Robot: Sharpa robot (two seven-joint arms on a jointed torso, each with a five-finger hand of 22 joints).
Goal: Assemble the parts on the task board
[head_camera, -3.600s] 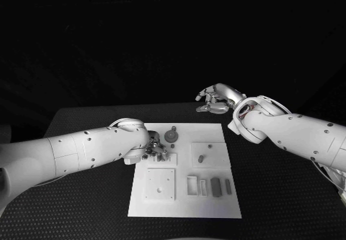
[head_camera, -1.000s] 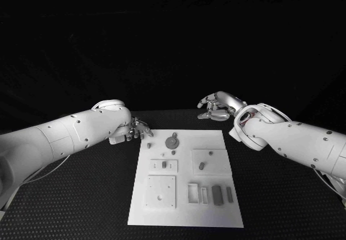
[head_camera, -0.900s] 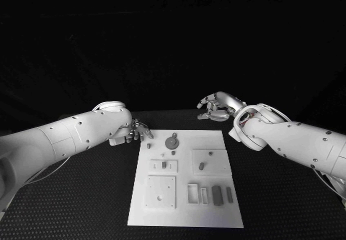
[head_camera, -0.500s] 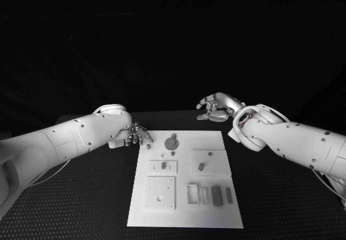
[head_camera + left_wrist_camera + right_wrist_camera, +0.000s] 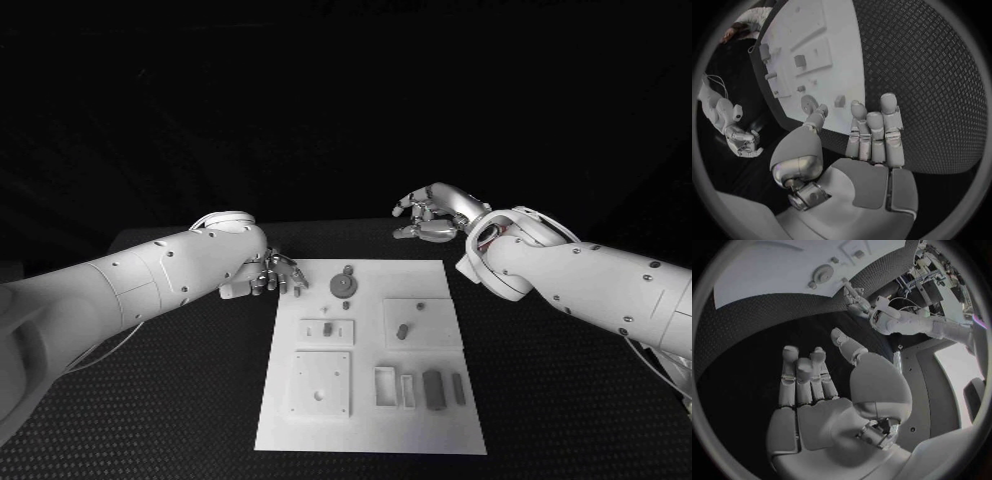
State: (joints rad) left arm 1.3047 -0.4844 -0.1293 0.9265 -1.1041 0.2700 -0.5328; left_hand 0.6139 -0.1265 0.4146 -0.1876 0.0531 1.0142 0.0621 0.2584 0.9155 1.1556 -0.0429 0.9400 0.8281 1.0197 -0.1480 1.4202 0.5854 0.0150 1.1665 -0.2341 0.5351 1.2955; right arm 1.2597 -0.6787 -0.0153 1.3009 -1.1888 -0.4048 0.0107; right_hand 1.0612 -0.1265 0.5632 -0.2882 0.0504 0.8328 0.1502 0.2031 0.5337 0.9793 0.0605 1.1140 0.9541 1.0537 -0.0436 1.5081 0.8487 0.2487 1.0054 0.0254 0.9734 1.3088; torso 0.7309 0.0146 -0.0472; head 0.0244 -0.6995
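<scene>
The white task board (image 5: 368, 425) lies in the middle of the black table. A grey round part (image 5: 342, 283) sits near its far edge, and it also appears in the left wrist view (image 5: 809, 104). Small grey pieces stand in two square plates (image 5: 327, 331) (image 5: 405, 322), and two grey bars (image 5: 433, 383) lie beside empty slots nearer me. My left hand (image 5: 271, 274) hovers at the board's far left corner, fingers straight and thumb apart, holding nothing (image 5: 870, 145). My right hand (image 5: 426, 215) hangs beyond the board's far right corner, also empty, with its fingers extended (image 5: 814, 390).
A larger square plate (image 5: 322, 382) sits on the board's near left. A small loose grey piece (image 5: 839, 101) lies on the board just ahead of my left fingertips. Black textured table surrounds the board on all sides.
My left hand has lifted off the small plate on the board, pulled back to the far left corner and then drifted slightly towards the board. My right hand has barely moved.
</scene>
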